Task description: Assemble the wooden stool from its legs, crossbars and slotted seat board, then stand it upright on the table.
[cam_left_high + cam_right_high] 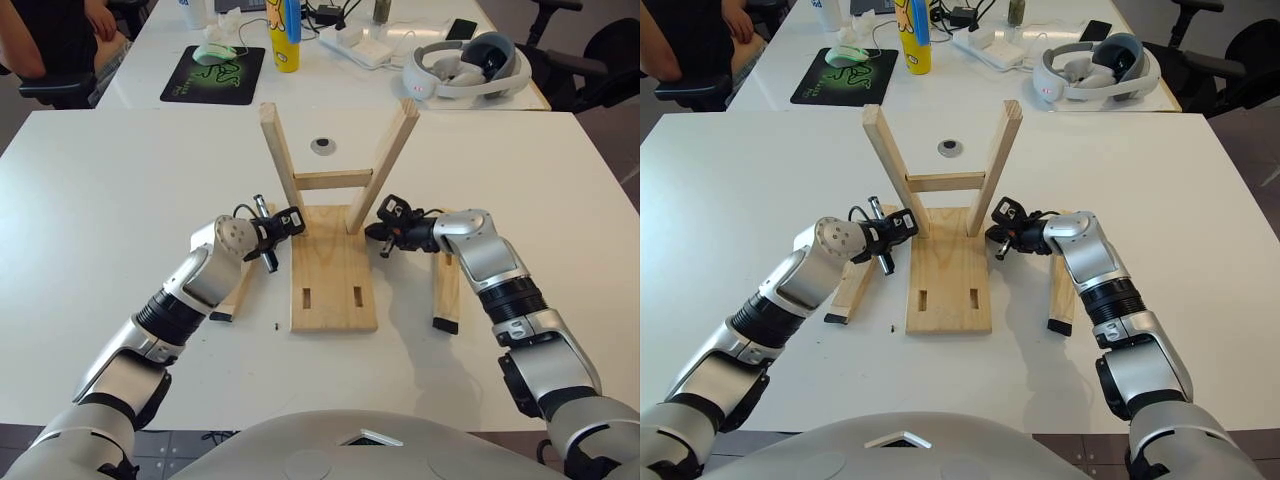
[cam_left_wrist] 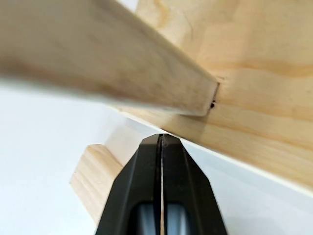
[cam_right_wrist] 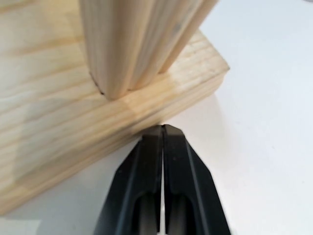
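Observation:
The slotted seat board [image 1: 333, 275] lies flat on the white table. A leg frame stands in its far slots: left leg [image 1: 278, 150], right leg [image 1: 395, 160], joined by a crossbar [image 1: 333, 180]. Two slots [image 1: 307, 297] nearer me are empty. My left gripper [image 1: 297, 222] is shut with nothing in it, its tip at the board's far left corner beside the left leg's foot [image 2: 195, 98]. My right gripper [image 1: 372, 230], also shut and empty, points at the far right corner by the right leg's foot [image 3: 115, 73]. Loose wooden pieces lie flat under each forearm, one left [image 1: 232, 300], one right [image 1: 447, 290].
A round cable hole [image 1: 323, 146] sits in the table behind the frame. On the desk beyond are a black mouse pad [image 1: 213, 75], a yellow bottle [image 1: 285, 35], a power strip [image 1: 355, 45] and a white headset [image 1: 465, 68]. Bare table spreads to both sides.

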{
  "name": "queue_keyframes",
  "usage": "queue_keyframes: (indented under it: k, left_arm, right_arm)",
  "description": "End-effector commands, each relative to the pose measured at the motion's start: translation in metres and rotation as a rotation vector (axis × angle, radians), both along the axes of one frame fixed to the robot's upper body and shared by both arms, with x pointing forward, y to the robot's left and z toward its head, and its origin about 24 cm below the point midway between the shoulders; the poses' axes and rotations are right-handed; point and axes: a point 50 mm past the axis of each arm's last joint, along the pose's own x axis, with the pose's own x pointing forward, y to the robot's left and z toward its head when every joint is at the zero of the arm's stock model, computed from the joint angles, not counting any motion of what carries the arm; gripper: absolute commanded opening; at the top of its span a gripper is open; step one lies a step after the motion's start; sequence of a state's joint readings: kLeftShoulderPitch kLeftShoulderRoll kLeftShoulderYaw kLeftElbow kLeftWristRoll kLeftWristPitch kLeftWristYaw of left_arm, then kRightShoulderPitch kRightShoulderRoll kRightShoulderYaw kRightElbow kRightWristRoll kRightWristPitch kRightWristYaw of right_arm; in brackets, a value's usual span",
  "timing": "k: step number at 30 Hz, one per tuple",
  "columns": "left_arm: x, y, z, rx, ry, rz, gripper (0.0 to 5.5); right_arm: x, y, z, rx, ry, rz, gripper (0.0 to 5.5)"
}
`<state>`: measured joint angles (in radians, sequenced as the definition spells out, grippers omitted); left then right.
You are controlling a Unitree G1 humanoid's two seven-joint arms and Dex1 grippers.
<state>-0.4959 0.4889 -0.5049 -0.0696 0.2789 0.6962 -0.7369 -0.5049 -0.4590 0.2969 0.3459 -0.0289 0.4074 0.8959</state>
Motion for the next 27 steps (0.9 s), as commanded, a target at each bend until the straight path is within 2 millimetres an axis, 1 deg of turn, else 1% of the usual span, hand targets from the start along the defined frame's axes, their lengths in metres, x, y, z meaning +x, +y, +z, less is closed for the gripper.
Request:
queue_keyframes:
  k: [1,2,3,4,5,6,7,8,9,10,11,12,13,14,15,16,17,18,19,20,21,22,25,27]
  left_arm:
    - [0.006,0.006,0.042,-0.074,-0.077,-0.026,0.01]
    - [0.006,0.010,0.058,-0.152,-0.096,-0.045,0.01]
    - [0.004,0.012,0.068,-0.205,-0.110,-0.060,0.01]
    - [0.004,0.014,0.074,-0.237,-0.118,-0.070,0.01]
    - [0.000,0.022,0.086,-0.310,-0.104,-0.086,0.01]
    - [-0.004,0.027,0.092,-0.353,-0.092,-0.098,0.01]
    - [-0.009,0.044,0.102,-0.413,-0.055,-0.087,0.01]
    - [-0.014,0.055,0.108,-0.452,-0.032,-0.083,0.01]
    - [-0.017,0.062,0.111,-0.471,-0.017,-0.078,0.01]
    - [-0.022,0.077,0.111,-0.512,0.019,-0.049,0.01]
    - [-0.025,0.086,0.110,-0.537,0.041,-0.030,0.01]
    - [-0.032,0.098,0.103,-0.590,0.073,0.023,0.20]
    - [-0.038,0.107,0.098,-0.626,0.093,0.060,0.30]
    - [-0.041,0.111,0.095,-0.645,0.103,0.081,0.42]
    - [-0.045,0.118,0.081,-0.652,0.098,0.141,0.57]
    - [-0.049,0.122,0.071,-0.649,0.091,0.179,0.72]
    - [-0.052,0.128,0.053,-0.618,0.049,0.272,0.87]
    - [-0.056,0.131,0.040,-0.592,0.017,0.333,1.03]
    - [-0.058,0.133,0.034,-0.575,-0.005,0.365,1.15]
    - [-0.059,0.129,0.024,-0.606,-0.034,0.438,1.35]
    - [-0.060,0.125,0.019,-0.635,-0.051,0.483,1.49]
    - [-0.062,0.116,0.010,-0.657,-0.044,0.528,1.62]
    - [-0.065,0.101,-0.002,-0.671,-0.024,0.591,2.07]
    - [-0.067,0.096,-0.007,-0.666,-0.007,0.623,2.35]
  right_arm:
    - [-0.007,-0.016,0.013,-0.014,-0.042,-0.034,0.00]
    - [-0.010,-0.020,0.022,-0.003,-0.067,-0.047,0.00]
    - [-0.013,-0.022,0.029,0.004,-0.083,-0.056,0.00]
    - [-0.015,-0.023,0.032,0.008,-0.092,-0.061,0.00]
    - [-0.018,-0.026,0.042,0.019,-0.120,-0.074,0.00]
    - [-0.021,-0.028,0.047,0.025,-0.137,-0.083,0.00]
    - [-0.030,-0.035,0.060,0.055,-0.157,-0.112,0.00]
    - [-0.037,-0.039,0.068,0.074,-0.169,-0.131,0.00]
    - [-0.042,-0.042,0.073,0.084,-0.172,-0.143,0.00]
    - [-0.057,-0.052,0.079,0.116,-0.161,-0.182,0.00]
    - [-0.067,-0.058,0.083,0.132,-0.150,-0.208,0.00]
    - [-0.086,-0.064,0.084,0.186,-0.118,-0.242,0.00]
    - [-0.100,-0.068,0.085,0.219,-0.095,-0.266,0.00]
    - [-0.107,-0.069,0.085,0.239,-0.080,-0.279,0.00]
    - [-0.119,-0.069,0.081,0.279,-0.059,-0.310,0.00]
    - [-0.125,-0.069,0.079,0.302,-0.047,-0.331,0.00]
    - [-0.129,-0.069,0.072,0.340,-0.050,-0.409,0.00]
    - [-0.131,-0.069,0.067,0.364,-0.052,-0.467,0.00]
    - [-0.131,-0.069,0.065,0.376,-0.055,-0.503,0.00]
    - [-0.128,-0.068,0.060,0.404,-0.085,-0.583,0.00]
    - [-0.126,-0.066,0.057,0.421,-0.105,-0.633,0.00]
    - [-0.122,-0.061,0.052,0.452,-0.131,-0.690,0.00]
    - [-0.116,-0.052,0.047,0.481,-0.175,-0.763,0.00]
    - [-0.113,-0.052,0.045,0.470,-0.200,-0.799,0.00]
